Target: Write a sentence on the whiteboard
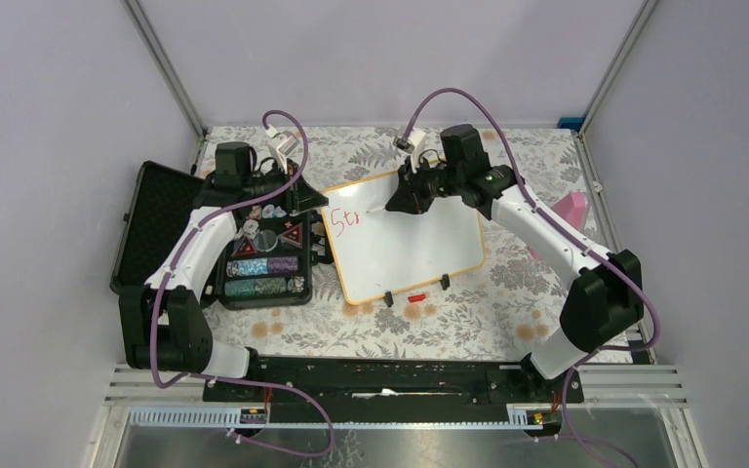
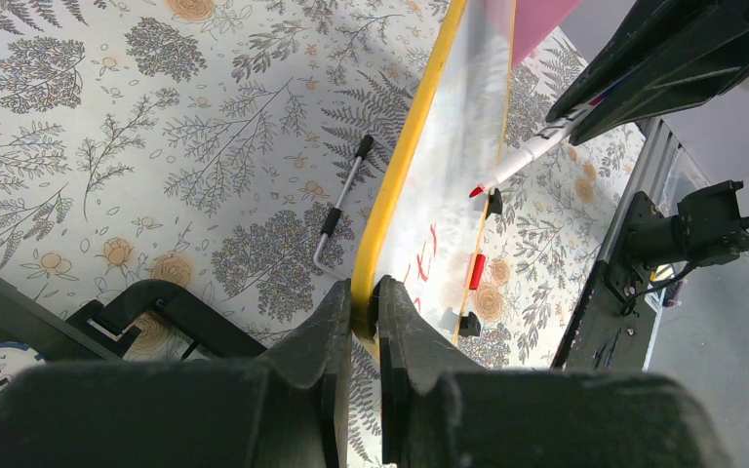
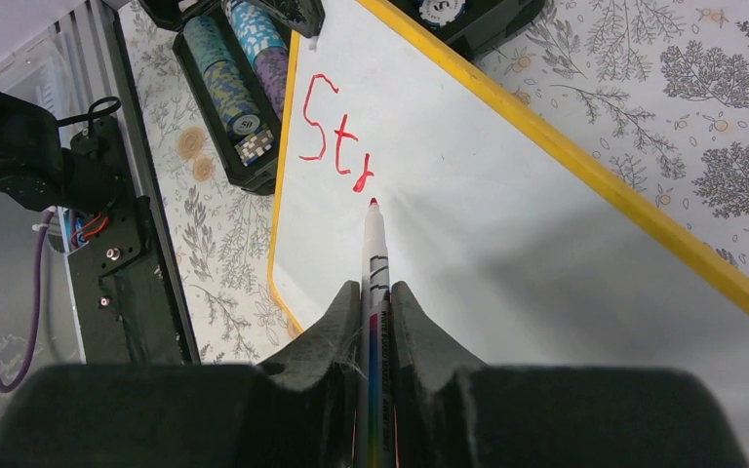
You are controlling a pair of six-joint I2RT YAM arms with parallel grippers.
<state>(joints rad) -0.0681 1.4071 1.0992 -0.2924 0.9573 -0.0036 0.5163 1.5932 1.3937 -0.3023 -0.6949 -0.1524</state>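
The whiteboard (image 1: 419, 249) lies in the middle of the table, with a thin yellow-tan frame and two black clip feet on its near edge. Red letters "Str" (image 3: 335, 136) are written at its upper left. My left gripper (image 1: 315, 203) is shut on the board's left frame edge (image 2: 398, 175), one finger on each side. My right gripper (image 1: 397, 202) is shut on a white marker (image 3: 374, 249). The marker's red tip (image 3: 373, 203) sits just right of the last letter, a little above the board's surface. The marker also shows in the left wrist view (image 2: 532, 154).
An open black chip case (image 1: 258, 255) with poker chips lies left of the board, its lid (image 1: 151, 229) flat further left. A red marker cap (image 1: 416, 296) lies by the board's near edge. A thin black and silver stick (image 2: 341, 207) lies behind the board. A pink object (image 1: 573, 210) is at the right.
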